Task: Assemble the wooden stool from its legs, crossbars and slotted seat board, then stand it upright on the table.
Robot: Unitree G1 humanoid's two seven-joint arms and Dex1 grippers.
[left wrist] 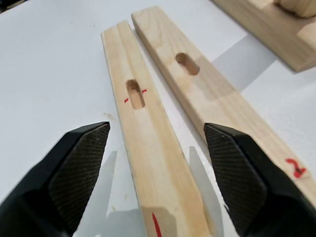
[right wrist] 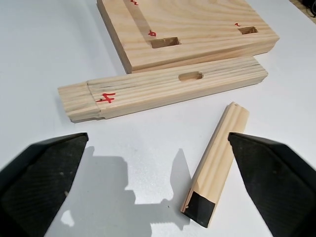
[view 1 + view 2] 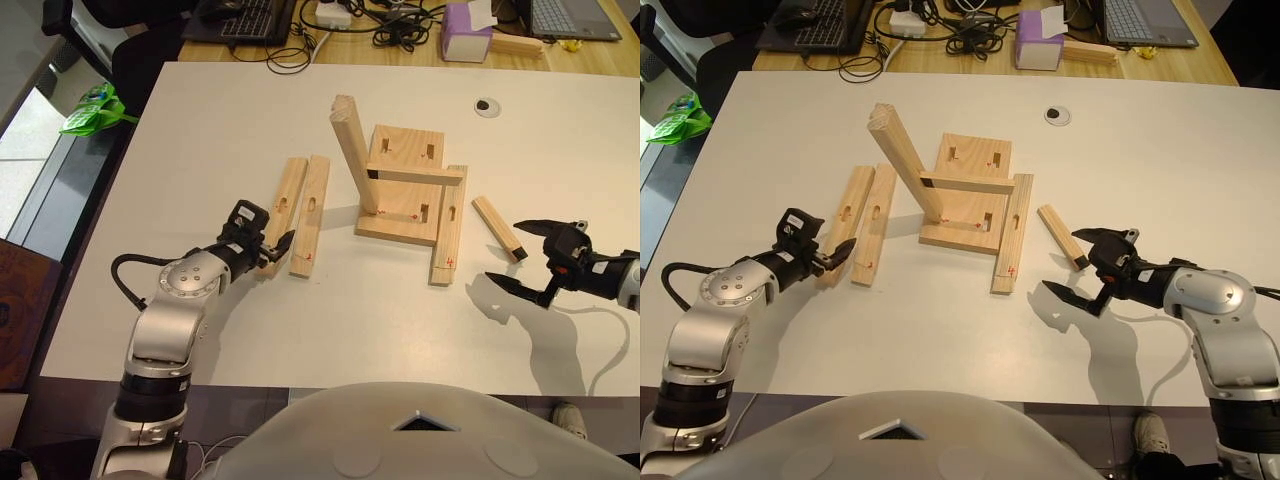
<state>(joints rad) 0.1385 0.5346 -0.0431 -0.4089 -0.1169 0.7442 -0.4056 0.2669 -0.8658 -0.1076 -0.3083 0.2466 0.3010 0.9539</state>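
Left of centre in the head view, the left gripper [image 3: 273, 252] is partly open and empty, its fingers either side of the near end of the outer loose leg [image 3: 283, 205]. At lower right the right gripper [image 3: 502, 253], wide open and empty, hovers near the short crossbar [image 3: 498, 228]. The seat board [image 3: 405, 140] lies at centre. The pine looks light, stiff and smooth, so it is likely best pinched across the flat sides near mid-length.

Pale wooden legs [image 3: 312, 215] and seat board [image 3: 405, 135] bear red pen marks; the short crossbar [image 3: 498, 228] has a black end; table [image 3: 200, 130] white; left gripper [image 3: 277, 252] and right gripper [image 3: 505, 253] black, with cross-hatched pads [image 1: 79, 163]
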